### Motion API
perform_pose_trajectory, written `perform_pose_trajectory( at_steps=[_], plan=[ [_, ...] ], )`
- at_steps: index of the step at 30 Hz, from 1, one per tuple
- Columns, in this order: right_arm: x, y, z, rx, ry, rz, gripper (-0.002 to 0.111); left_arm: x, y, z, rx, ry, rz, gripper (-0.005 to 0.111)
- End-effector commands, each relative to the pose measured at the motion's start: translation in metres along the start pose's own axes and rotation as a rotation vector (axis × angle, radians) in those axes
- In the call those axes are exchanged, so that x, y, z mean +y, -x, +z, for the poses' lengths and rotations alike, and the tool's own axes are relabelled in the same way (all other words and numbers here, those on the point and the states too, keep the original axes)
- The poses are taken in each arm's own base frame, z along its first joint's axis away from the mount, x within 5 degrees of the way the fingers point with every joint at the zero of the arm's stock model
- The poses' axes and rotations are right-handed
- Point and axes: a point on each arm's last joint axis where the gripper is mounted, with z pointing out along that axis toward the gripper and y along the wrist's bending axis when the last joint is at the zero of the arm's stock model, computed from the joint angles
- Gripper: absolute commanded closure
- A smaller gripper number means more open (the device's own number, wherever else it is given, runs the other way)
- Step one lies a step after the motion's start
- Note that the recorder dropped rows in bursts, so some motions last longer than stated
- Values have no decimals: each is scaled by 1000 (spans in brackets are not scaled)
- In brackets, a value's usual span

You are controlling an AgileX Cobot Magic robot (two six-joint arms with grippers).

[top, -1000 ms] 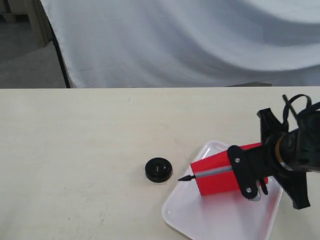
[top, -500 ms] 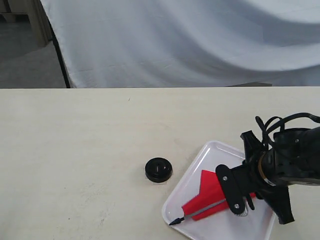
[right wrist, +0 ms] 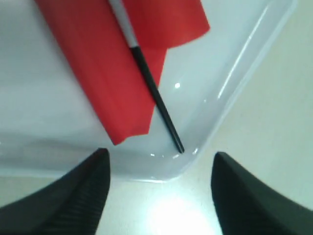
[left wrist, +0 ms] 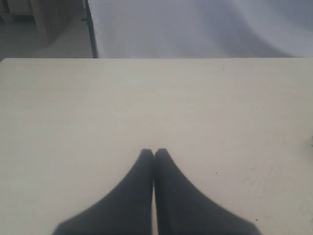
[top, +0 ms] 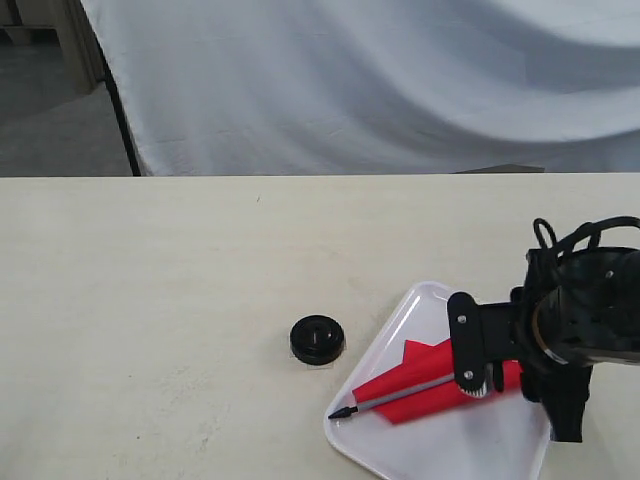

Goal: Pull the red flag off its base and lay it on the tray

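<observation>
A pale beige tabletop (top: 150, 300) spans the near scene. A creased white cloth (top: 380, 80) hangs beyond its far edge. At far left are grey floor (top: 50, 130), a dark pole (top: 122, 120) and wooden furniture (top: 78, 40).

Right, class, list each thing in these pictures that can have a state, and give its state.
red flag: off its base, lying flat on the tray, not gripped.
base: empty, on the table beside the tray, not touching it.
tray: holds the flag.
right tool: open, above the tray.
left tool: shut, holding nothing.
</observation>
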Motion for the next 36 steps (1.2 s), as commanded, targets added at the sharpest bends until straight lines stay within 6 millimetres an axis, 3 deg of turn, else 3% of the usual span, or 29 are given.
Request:
perform_pose_trajectory(
  at_steps=[1, 3, 6, 8, 12, 18, 24, 29, 32, 36],
  plan=[
    [-6, -10, -13, 36, -39, 66, 63, 0, 0, 0, -2, -4, 2, 107],
    [-9, -12, -20, 26, -65, 90, 75, 0, 0, 0, -2, -4, 2, 107],
    [-14, -18, -29, 29, -96, 193, 109, 0, 0, 0, -2, -4, 2, 107],
    [-17, -28, -31, 34, -108, 366, 108, 0, 0, 0, -2, -4, 2, 107],
    [-21, -65, -26, 114, -106, 869, 109, 0, 0, 0, -2, -4, 2, 107],
    [-29, -89, -43, 84, -6, 1306, 109, 0, 0, 0, -2, -4, 2, 107],
    [-23, -102, -70, -30, 225, 1497, 109, 0, 0, 0, -2, -4, 2, 107],
    [-18, -113, -106, -329, 326, 1614, 109, 0, 0, 0, -2, -4, 2, 107],
    [-7, -119, -130, -437, 269, 1645, 109, 0, 0, 0, -2, -4, 2, 107],
    [20, -119, -159, -526, 51, 1594, 109, 0, 0, 0, -2, -4, 2, 107]
  ],
)
